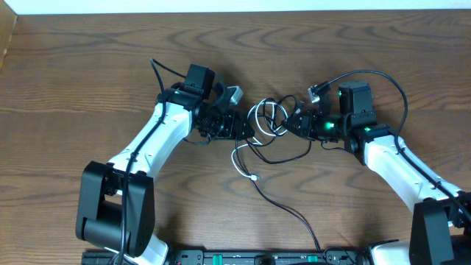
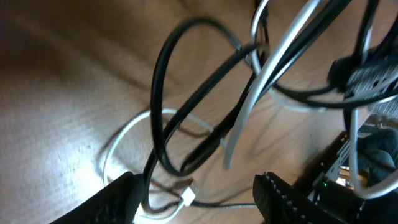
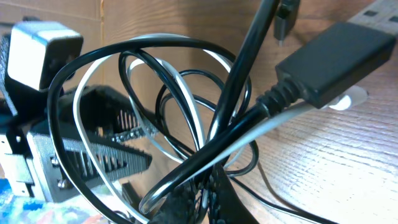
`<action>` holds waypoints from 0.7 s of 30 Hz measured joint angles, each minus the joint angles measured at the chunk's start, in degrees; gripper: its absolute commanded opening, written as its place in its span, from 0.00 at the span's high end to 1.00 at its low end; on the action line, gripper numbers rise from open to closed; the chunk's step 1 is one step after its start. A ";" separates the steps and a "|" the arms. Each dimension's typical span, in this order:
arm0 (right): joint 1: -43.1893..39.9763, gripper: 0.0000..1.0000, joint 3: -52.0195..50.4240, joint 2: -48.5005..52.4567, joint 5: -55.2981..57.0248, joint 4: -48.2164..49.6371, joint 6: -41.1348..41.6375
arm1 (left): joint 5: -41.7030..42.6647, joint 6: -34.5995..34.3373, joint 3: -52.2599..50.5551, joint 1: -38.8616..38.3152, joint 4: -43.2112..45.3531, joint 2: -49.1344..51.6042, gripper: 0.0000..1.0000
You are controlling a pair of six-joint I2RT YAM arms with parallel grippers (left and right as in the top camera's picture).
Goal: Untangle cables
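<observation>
The brown wood-grain tabletop (image 1: 73, 73) carries everything. At the left, the white-shelled left arm (image 1: 158, 136) reaches in toward the middle. Its black left end effector (image 1: 237, 126) has its two fingers (image 2: 118, 199) spread wide. In the left wrist view a black loop and a pale strand cross over the gap, and neither is clamped.

Just past those fingertips sits the knot of thin black and white flexible cables (image 1: 268, 118), bunched in small overlapping loops near the middle of the tabletop, between the two end effectors. From the knot's lower left a thin white cord (image 1: 235, 158) curls toward the near edge and ends in a small white plug (image 1: 255, 178). A long thin black cord (image 1: 287, 210) runs on from about there, its long axis slanting down and to the right, as far as the black base bar (image 1: 265, 258) at the near edge.

On the knot's right, the black right end effector (image 1: 298, 121) is pressed together on the cables. In the right wrist view several black strands and a white one run into the narrow slot between its dark pads (image 3: 221, 202). A rectangular black plug (image 3: 336, 62) with a ribbed collar sits at the upper right of that view, its long axis slanting up to the right.

A thicker black wire (image 1: 383, 77) arches over the right arm (image 1: 397, 165), apart from the knot. The two end effectors face each other with only the knot between them — each keeps to its own side of it.
</observation>
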 measured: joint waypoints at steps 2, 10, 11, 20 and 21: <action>0.00 0.99 0.00 0.00 -0.52 0.00 0.00 | -0.11 0.02 0.00 -0.02 1.27 0.00 0.38; 0.00 0.99 0.00 0.00 -2.82 0.04 -0.04 | -0.13 0.02 0.00 -0.02 3.21 0.00 0.47; 0.00 0.99 0.00 0.00 -3.19 0.04 -0.09 | -0.15 0.04 0.00 -0.02 3.32 0.00 0.48; 0.00 0.99 0.00 0.00 -4.81 0.00 -0.98 | -0.22 -0.07 0.00 0.00 5.03 1.42 0.92; 0.00 0.99 0.00 0.00 -4.83 -0.17 -1.31 | -0.24 0.00 0.00 0.00 5.01 1.62 0.92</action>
